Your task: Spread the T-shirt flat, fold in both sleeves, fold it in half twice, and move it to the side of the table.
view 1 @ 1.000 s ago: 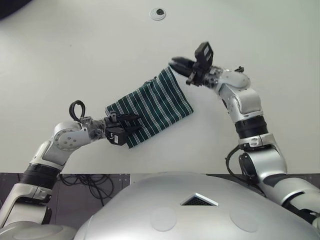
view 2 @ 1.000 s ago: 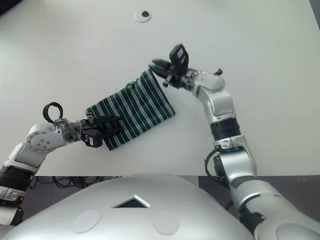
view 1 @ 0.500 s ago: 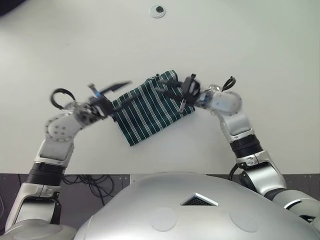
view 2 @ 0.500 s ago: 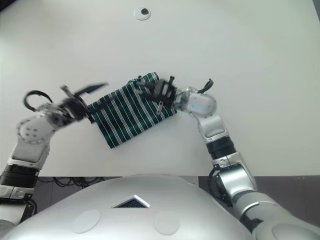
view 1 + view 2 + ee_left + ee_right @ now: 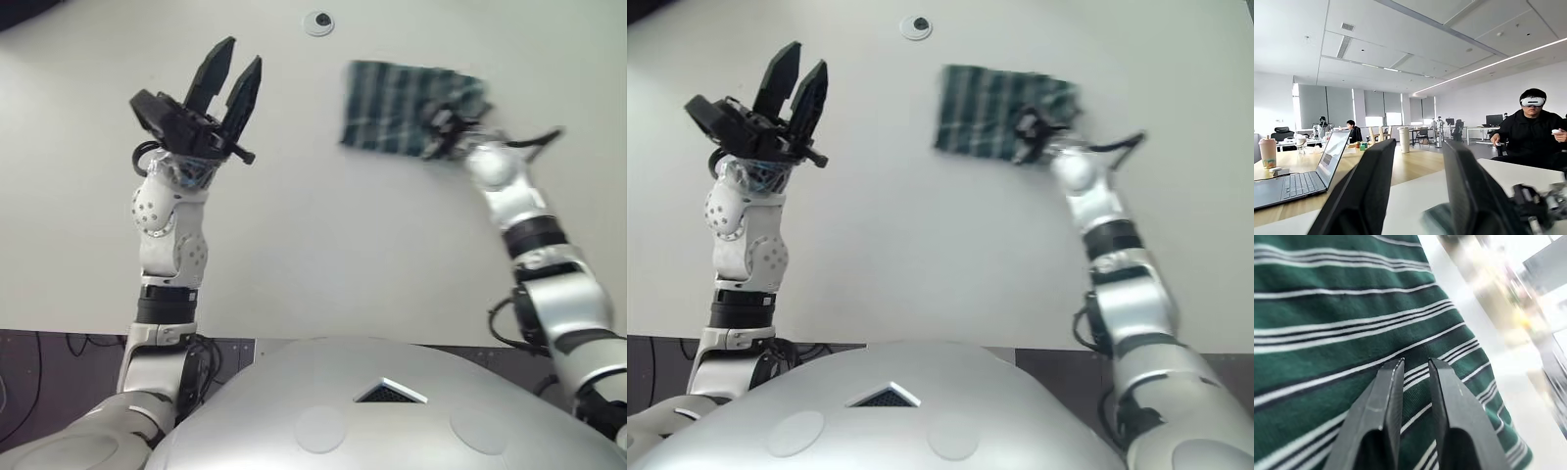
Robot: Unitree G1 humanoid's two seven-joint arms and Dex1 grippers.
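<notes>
Dragged to the table's (image 5: 323, 235) far right since a moment ago: folded T-shirt (image 5: 392, 93), under the right gripper (image 5: 446, 122); left gripper (image 5: 241, 57) swung up off the cloth. Head views: left gripper raised high and partly open, probably to keep clear of the slide. Left wrist view: fingers (image 5: 1361, 196) apart, holding nothing. Right wrist view: fingers (image 5: 1383, 406) drawn almost together, tips down on the stripes, seemingly pressing to push rather than pinching.
</notes>
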